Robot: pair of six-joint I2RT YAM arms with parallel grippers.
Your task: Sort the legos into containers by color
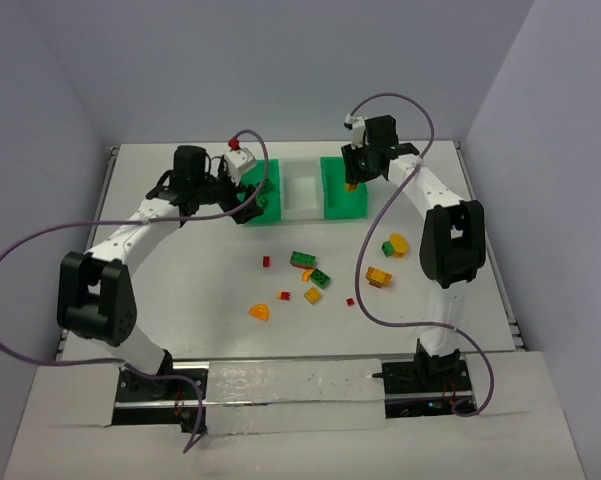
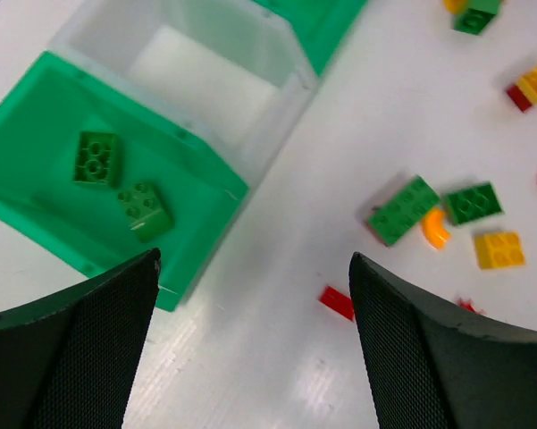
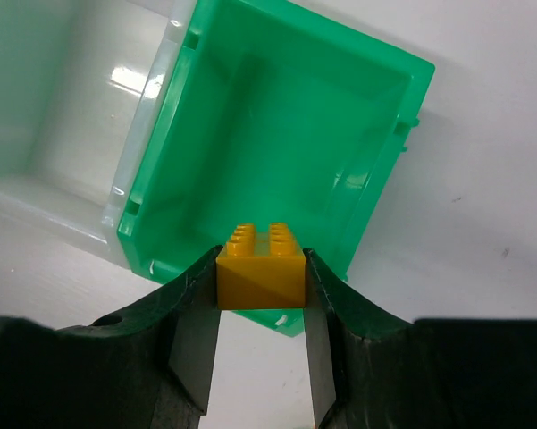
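Three joined containers stand at the back: a left green bin [image 1: 263, 212], a white middle bin [image 1: 302, 195] and a right green bin [image 1: 346, 205]. My left gripper [image 1: 248, 205] is open and empty over the table in front of the left green bin [image 2: 36, 152], which holds two green bricks [image 2: 96, 158]. My right gripper [image 3: 260, 259] is shut on a yellow brick [image 3: 261, 284] at the near rim of the empty right green bin [image 3: 286, 134]. Loose legos lie mid-table: green bricks [image 1: 302, 260], an orange half-disc [image 1: 260, 311], a yellow brick [image 1: 379, 277] and red bits [image 1: 266, 262].
In the left wrist view a red bit [image 2: 337, 302] lies between my fingers on the table, with green bricks [image 2: 404, 209], an orange curved piece [image 2: 435, 229] and a yellow brick [image 2: 499, 249] beyond. A green and yellow pair [image 1: 394, 245] lies by the right arm. Walls enclose the table.
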